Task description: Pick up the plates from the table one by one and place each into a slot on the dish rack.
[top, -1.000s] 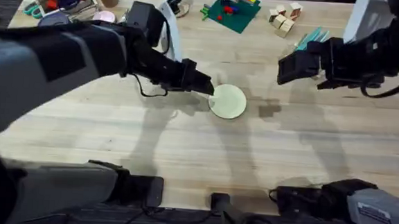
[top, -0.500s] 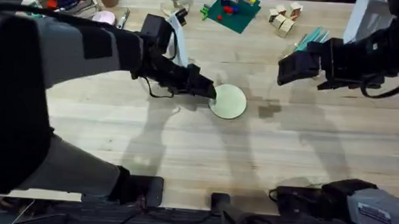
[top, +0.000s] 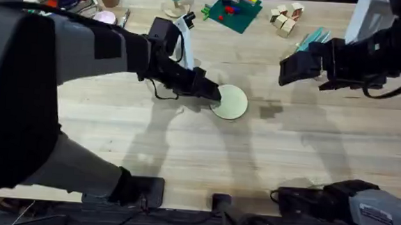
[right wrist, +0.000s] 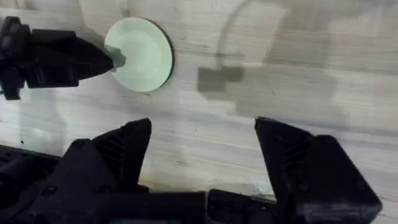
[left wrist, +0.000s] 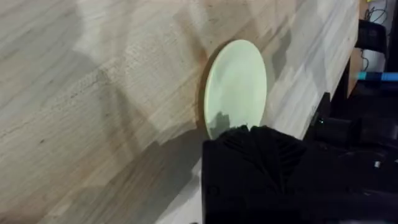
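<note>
Reaching across the light wooden plank table, the left gripper meets the pale cream-yellow round plate at its nine o'clock rim, probably to pinch that edge; whether its jaws have closed I cannot tell. The right gripper hovers at three o'clock, jaws wide open, holding nothing.

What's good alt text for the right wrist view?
The left gripper touches the rim of a pale cream-yellow plate lying flat on the wooden table. In the foreground, the right gripper hangs open above bare planks.
</note>
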You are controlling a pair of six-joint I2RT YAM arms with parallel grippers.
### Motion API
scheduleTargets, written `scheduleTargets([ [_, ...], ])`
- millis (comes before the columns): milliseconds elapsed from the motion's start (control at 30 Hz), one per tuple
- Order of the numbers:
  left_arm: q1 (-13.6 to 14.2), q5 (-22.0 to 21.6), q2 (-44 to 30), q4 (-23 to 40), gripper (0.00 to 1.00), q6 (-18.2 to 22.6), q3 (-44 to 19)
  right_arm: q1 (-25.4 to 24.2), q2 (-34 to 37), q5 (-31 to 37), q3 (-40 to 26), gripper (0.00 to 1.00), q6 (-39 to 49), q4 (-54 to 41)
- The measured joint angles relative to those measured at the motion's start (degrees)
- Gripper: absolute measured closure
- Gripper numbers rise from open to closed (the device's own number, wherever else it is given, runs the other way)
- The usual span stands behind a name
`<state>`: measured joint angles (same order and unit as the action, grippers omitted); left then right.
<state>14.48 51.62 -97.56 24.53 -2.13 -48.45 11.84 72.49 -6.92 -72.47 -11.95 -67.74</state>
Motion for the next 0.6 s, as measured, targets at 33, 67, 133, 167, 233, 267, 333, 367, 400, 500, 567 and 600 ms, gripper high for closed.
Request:
scheduleTargets([
  [33, 0.00, 0.00, -0.07, -0.01, 0.957, 0.08, 0.00, 0.00, 0.00, -0.02, 0.00, 0.005, -0.02, 0.02],
  [67, 0.00, 0.01, -0.20, -0.11, 0.958, 0.19, 0.00, 0.00, 0.00, -0.02, 0.00, 0.005, -0.02, 0.02],
  [133, 0.00, 0.02, -0.89, -0.27, 0.958, 0.22, 0.00, 0.00, 0.00, -0.02, 0.00, 0.005, 0.00, 0.02],
  [167, 0.00, 0.00, -1.36, -0.35, 0.958, 0.24, 0.00, 0.00, 0.00, -0.02, 0.00, 0.005, -0.01, 0.00],
  [233, 0.00, 0.00, -2.39, -0.42, 0.958, 0.39, 0.00, 0.00, 0.00, -0.02, 0.00, 0.005, -0.02, 0.00],
  [267, 0.00, 0.04, -2.96, -0.70, 0.959, 0.42, 0.00, 0.00, 0.00, -0.02, 0.00, 0.005, -0.02, -0.02],
  [333, 0.00, 0.85, -3.74, -1.60, 0.959, 0.42, 0.00, 0.00, 0.00, -0.02, 0.02, 0.005, -0.02, -0.07],
  [367, 0.00, 1.13, -3.93, -2.19, 0.958, 0.42, 0.00, 0.00, 0.00, -0.02, 0.00, 0.005, -0.01, -0.07],
  [400, 0.00, 1.42, -4.14, -2.81, 0.958, 0.42, 0.00, 0.00, 0.00, -0.02, 0.02, 0.005, -0.02, -0.09],
  [500, 0.00, 1.88, -4.69, -3.66, 0.958, 0.46, 0.00, 0.00, 0.00, -0.02, 0.01, 0.005, -0.02, -0.30],
  [567, 0.00, 1.92, -5.27, -4.01, 0.958, 0.57, 0.00, 0.00, 0.00, -0.02, 0.02, 0.005, 0.00, -0.44],
  [600, 0.00, 2.03, -5.65, -4.04, 0.958, 0.59, 0.00, 0.00, 0.00, -0.02, 0.02, 0.005, -0.02, -0.47],
])
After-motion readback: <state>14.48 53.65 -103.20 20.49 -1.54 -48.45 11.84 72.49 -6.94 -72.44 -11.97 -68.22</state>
